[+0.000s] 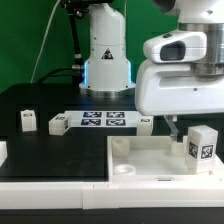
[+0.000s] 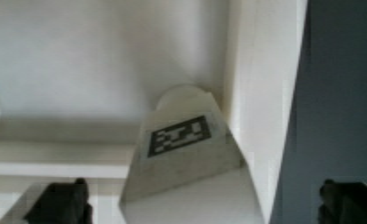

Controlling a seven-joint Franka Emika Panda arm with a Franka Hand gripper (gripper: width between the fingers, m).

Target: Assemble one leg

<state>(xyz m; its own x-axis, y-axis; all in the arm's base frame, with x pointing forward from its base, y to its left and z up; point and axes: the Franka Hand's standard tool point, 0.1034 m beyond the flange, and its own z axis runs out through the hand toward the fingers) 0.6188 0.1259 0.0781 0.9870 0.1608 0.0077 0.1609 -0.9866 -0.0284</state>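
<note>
— White plastic all round. Risk from here?

— Knocking the leg over: standing upright on the tabletop piece, just beside and below the pincer, so a descent slightly off-centre could tip it.

— And the pincer?

— Spread wide, fingertips dark on either side, holding nothing, touching nothing. Leg ahead between them, marker facing sideways.

The leg below my hand is white, with a black-and-white square marker on its face. The big flat square piece is white too. My desk is black, and the backdrop is green.
</note>
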